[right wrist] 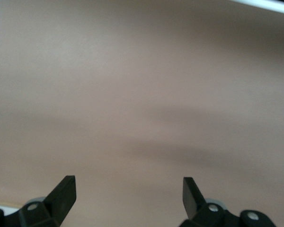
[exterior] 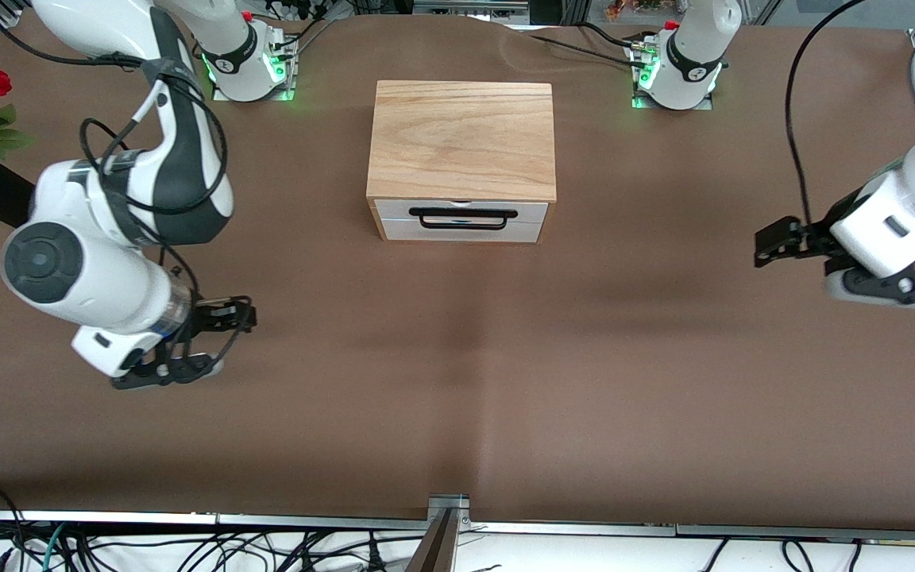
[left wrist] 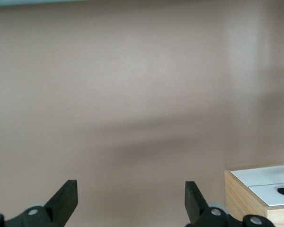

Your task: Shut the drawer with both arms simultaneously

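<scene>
Plain wooden box housing [exterior: 461, 139] midway between both jaw pairs; shallow white-fronted drawer with black wire handle [exterior: 461, 220] nearly flush, perhaps slightly out. Left gripper [left wrist: 131, 198] and right gripper [right wrist: 129, 196] spread wide, grasping nothing, well apart from it. Retreat step; both arms draw away from front panel.

**Camera placement**

Front view: high, facing the robots' bases, covering the whole table [exterior: 457, 381]. Each wrist view looks down on the brown tabletop past its own fingertips. The left wrist view shares the wooden box [left wrist: 246, 194] with the front view.
</scene>
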Motion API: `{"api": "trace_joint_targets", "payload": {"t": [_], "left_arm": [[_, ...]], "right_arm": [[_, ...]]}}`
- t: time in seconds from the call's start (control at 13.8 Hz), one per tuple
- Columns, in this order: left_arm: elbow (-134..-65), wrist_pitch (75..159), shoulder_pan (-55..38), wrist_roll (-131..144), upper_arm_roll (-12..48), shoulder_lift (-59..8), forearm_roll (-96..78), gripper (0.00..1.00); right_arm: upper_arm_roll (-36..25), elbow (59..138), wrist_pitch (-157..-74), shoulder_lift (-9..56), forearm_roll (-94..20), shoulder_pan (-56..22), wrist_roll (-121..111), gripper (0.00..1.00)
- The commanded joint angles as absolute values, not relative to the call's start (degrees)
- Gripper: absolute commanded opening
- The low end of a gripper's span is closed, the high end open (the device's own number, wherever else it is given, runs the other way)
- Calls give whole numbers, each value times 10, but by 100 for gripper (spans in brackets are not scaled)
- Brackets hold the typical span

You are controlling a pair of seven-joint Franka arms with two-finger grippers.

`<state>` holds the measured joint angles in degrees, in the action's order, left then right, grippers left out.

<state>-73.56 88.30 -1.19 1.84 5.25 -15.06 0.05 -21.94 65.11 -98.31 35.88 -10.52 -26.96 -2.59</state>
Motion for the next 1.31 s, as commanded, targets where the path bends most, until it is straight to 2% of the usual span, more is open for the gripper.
{"api": "trace_joint_targets", "payload": {"t": [0.0, 0.07, 0.15, 0.29, 0.44, 0.65, 0.8, 1.23], "left_arm": [[-865, 932, -14, 11, 39, -55, 32, 100], [-921, 951, -10, 11, 39, -17, 33, 100], [-947, 955, -4, 8, 39, 4, 33, 100], [-965, 955, 2, 4, 42, 24, 29, 100], [-971, 952, 3, 4, 38, 30, 33, 100], [-968, 953, 5, 5, 32, 29, 34, 100], [-967, 952, 12, 3, 31, 28, 34, 100], [-953, 945, 12, 4, 33, 18, 34, 100]], "right_arm": [[-224, 656, -978, 310, -111, -252, -23, 100], [-209, 670, -978, 280, -114, -228, -30, 100], [-178, 698, -979, 242, -102, -203, -26, 100], [-145, 749, -980, 189, -84, -152, -20, 100], [-137, 776, -990, 164, -84, -127, -26, 100], [-46, 829, -994, 106, -3, -68, -22, 100], [-13, 852, -994, 90, 36, -57, -20, 100], [-12, 829, -978, 107, 39, -62, -23, 100]]}}
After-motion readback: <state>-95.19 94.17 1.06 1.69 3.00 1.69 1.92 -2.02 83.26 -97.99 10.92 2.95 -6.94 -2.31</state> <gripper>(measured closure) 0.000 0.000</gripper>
